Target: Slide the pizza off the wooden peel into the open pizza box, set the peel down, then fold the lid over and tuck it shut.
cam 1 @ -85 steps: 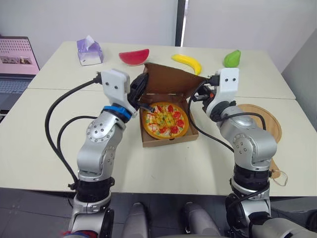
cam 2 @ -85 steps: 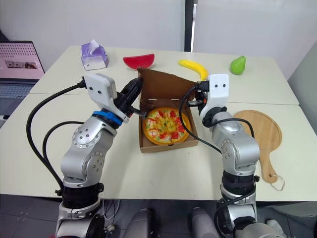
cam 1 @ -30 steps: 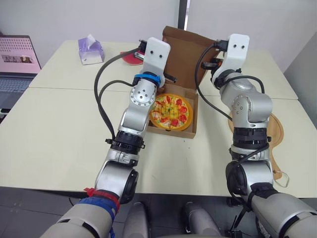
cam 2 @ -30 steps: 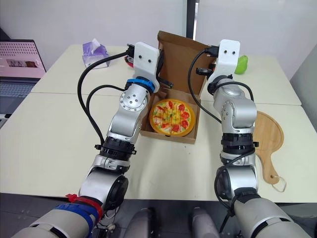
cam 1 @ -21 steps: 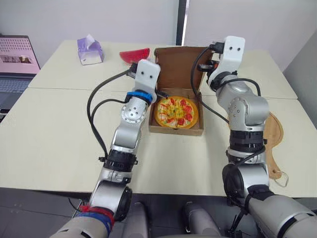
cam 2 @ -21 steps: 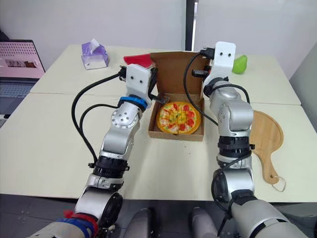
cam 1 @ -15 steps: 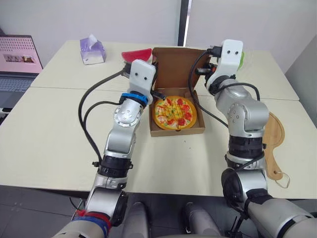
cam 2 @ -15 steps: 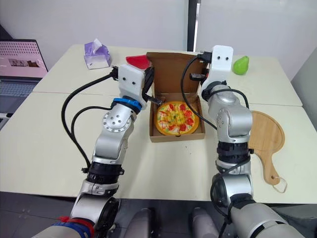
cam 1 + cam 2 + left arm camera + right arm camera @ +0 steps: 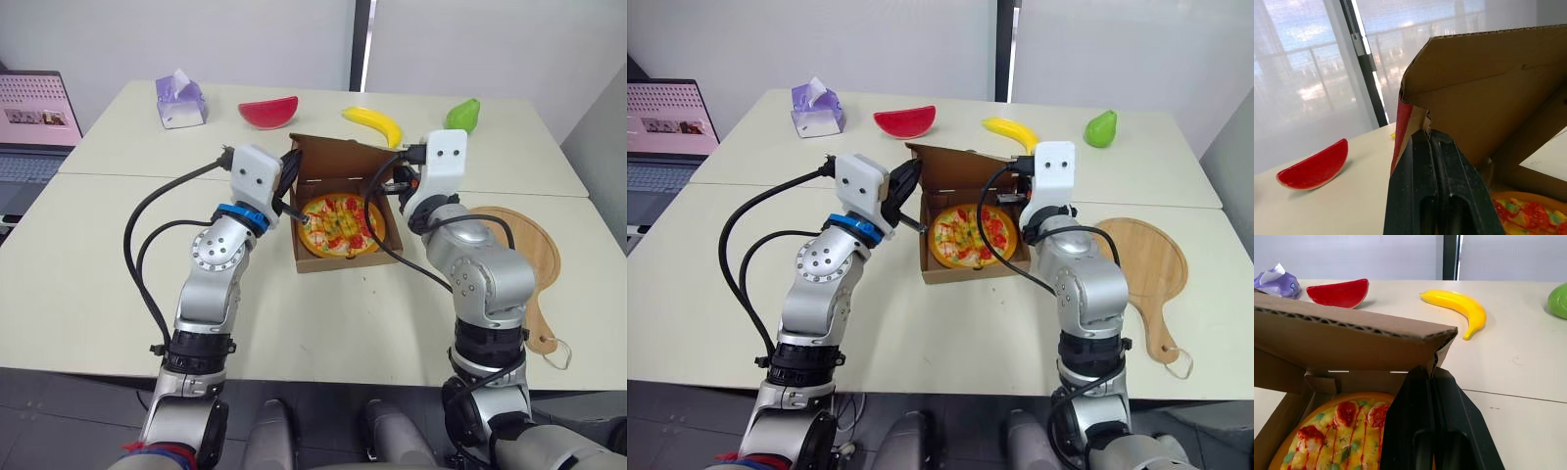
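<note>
Now pizza [image 9: 972, 235] inside pizza box [image 9: 965, 272], mid-table [image 9: 921, 333]. Lid [image 9: 965, 162] half folded, slanting over it. Left gripper [image 9: 1429, 133] fingers pressed together, tips at lid's left front corner — right gripper [image 9: 1430, 373] likewise at right corner. Wooden peel [image 9: 1146, 264] flat on table, right of box, apart.

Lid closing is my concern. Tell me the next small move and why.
Probably swing the left gripper and right gripper down and forward together, folding the lid onto the pizza box. The pizza already lies inside, the wooden peel rests on the table, and each gripper pinches a front corner of the half-raised lid.
</note>
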